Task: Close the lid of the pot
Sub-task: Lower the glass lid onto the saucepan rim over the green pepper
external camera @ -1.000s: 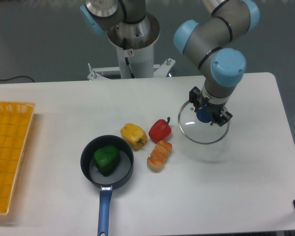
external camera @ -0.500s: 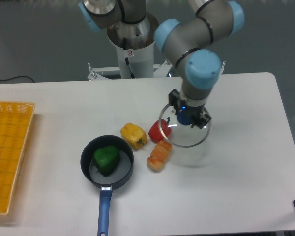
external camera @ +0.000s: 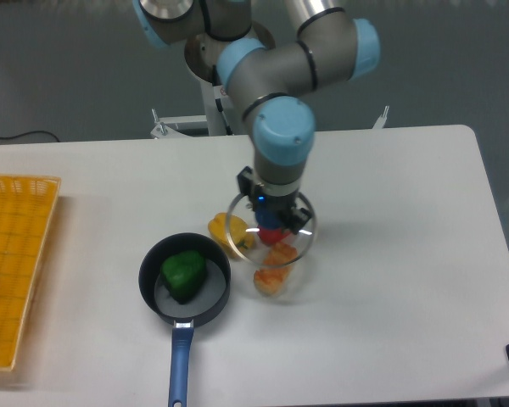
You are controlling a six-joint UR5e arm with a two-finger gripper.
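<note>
Gripper (external camera: pixel 272 217) is closed on the lid's blue knob, carrying the lid (external camera: pixel 271 231) in the air above the table (external camera: pixel 407 254), roughly mid-table. Knob itself is mostly hidden by the fingers, only a bit of blue shows. Lid looks about level, glass clear w/ thin metal rim.

Seen through/under the lid: red pepper (external camera: pixel 274 237) and an orange pastry-like item (external camera: pixel 273 268), both on the table. Yellow pepper (external camera: pixel 226 232) sits partly under the lid's left rim.

Pot (external camera: pixel 184 281) is toward the front edge, left of centre, close beside the lid in the view. It's open, pale grey inside, w/ a green pepper (external camera: pixel 183 272) in it. Blue handle (external camera: pixel 181 362) points straight at the front edge.

Yellow basket (external camera: pixel 15 263) sits at the left edge, partly cut off by frame. Small pinkish thing at its far left, too cropped to ID.

Arm (external camera: pixel 276 102) comes down from the base at the back edge, wrist vertical over the lid.
</note>
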